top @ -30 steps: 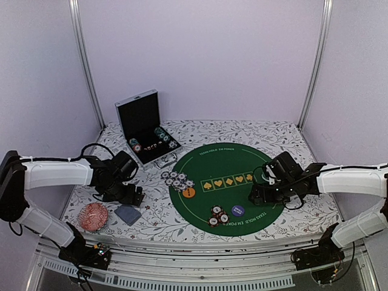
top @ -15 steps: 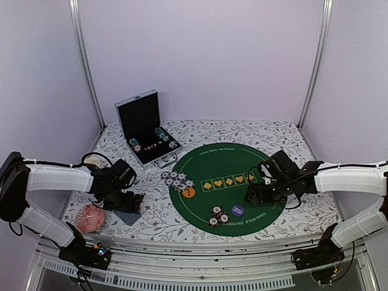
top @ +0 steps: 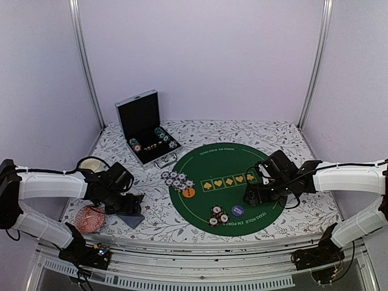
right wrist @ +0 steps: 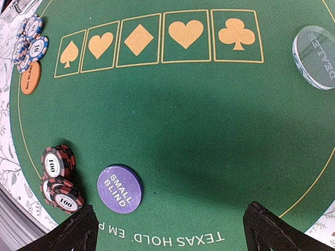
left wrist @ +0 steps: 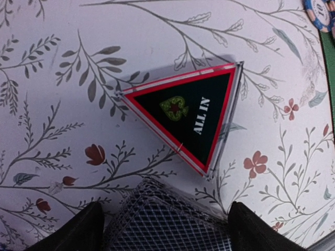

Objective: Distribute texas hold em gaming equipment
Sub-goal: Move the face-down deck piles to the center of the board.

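Green mat (right wrist: 172, 130) with gold suits, purple button (right wrist: 120, 189), black red-edged triangular marker (left wrist: 191, 117), floral tablecloth (left wrist: 63, 63)

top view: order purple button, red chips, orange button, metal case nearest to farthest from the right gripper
1. purple button, just left of the right gripper
2. red chips, further left
3. orange button, further left still
4. metal case, far left corner

Top: high, angled down; wrists: close, facing down; green mat (top: 224, 160) shared by top, right wrist.
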Available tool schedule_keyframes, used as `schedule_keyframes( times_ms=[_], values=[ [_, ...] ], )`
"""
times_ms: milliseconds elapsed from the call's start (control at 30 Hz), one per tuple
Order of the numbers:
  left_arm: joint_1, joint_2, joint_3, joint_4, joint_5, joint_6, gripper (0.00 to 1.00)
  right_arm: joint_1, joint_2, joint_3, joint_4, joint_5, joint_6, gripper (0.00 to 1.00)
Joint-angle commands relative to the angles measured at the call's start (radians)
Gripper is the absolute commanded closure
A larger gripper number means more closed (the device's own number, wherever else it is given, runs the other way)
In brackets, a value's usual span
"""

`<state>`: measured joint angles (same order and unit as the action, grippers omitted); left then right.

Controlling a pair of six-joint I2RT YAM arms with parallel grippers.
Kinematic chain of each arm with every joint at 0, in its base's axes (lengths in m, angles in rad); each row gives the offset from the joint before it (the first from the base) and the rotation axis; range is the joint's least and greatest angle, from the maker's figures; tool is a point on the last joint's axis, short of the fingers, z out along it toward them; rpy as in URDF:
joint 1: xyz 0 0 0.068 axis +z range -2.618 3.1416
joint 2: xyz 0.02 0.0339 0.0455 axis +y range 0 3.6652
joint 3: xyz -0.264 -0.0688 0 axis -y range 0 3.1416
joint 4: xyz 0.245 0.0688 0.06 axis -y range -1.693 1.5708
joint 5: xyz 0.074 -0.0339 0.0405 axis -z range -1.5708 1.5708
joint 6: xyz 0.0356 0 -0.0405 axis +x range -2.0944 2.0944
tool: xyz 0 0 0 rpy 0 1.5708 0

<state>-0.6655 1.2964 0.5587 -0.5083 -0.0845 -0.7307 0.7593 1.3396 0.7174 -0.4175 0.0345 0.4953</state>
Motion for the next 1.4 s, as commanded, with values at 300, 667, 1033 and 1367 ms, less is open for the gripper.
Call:
schedule_keyframes(
  times_ms=[300,667,1033,1367],
  values=[
    [-0.129,0.016,-0.020,0.008,0.128,-0.113,0.20,0.010,0.002,0.002,0.040,-0.003,-0.009,0.01],
    [-0.193,0.105,0.041,0.041,0.155,-0.074,0.20,0.039,-0.022,0.037,-0.001,-0.025,0.006,0.01],
    [-0.177,0.127,0.209,-0.038,0.067,0.101,0.12,0.328,0.124,0.251,0.065,0.007,-0.016,0.01],
    [0.062,0.003,0.206,-0.022,0.046,0.176,0.02,0.612,0.699,0.849,0.075,0.119,-0.163,0.01]
  ],
)
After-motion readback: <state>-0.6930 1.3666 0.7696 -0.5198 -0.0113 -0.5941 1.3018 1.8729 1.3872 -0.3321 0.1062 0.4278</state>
